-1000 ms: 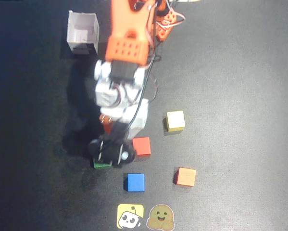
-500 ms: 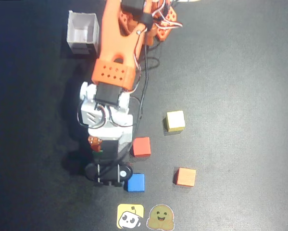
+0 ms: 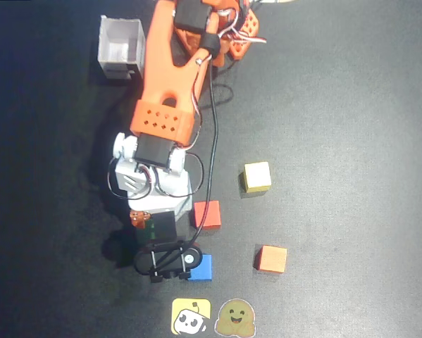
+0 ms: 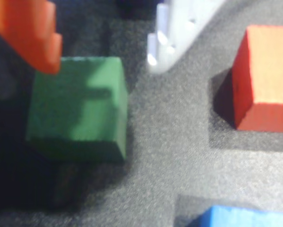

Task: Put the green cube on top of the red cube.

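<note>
Green cube sits on the mat, wrist view, between the two fingers: orange finger touching or just over its top-left corner, white finger clear off to the right. Gripper jaws wide, holding nothing. Red cube lies right of green, well apart; blue cube near edge. Overhead: arm stretched toward the near edge, hiding green; red cube just right of it.

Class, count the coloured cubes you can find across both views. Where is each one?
5. Overhead: yellow cube, red cube, orange cube, blue cube partly under the arm. Green cube shows only in the wrist view.
</note>
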Tool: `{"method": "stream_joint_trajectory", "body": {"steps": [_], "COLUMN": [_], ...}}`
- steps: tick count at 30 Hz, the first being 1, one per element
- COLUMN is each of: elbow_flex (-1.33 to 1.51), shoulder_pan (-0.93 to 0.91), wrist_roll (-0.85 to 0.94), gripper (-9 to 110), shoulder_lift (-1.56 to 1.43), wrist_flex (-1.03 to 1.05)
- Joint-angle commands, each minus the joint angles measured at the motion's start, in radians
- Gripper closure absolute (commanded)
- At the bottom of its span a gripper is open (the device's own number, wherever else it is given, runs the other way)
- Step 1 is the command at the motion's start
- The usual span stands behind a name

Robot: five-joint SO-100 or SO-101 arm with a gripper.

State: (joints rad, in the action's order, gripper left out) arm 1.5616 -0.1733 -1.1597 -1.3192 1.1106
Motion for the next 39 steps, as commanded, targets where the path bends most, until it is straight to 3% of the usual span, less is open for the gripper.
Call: {"method": "stream_joint_trajectory", "body": {"steps": [1, 39], "elbow_flex": [-0.069, -0.086], "shoulder_pan": [-0.012, -0.034], "wrist_roll": [0.011, -0.003], "gripper": [87, 82], "shoulder_lift": [0.002, 0.117], "wrist_flex": [0.012, -0.049]}}
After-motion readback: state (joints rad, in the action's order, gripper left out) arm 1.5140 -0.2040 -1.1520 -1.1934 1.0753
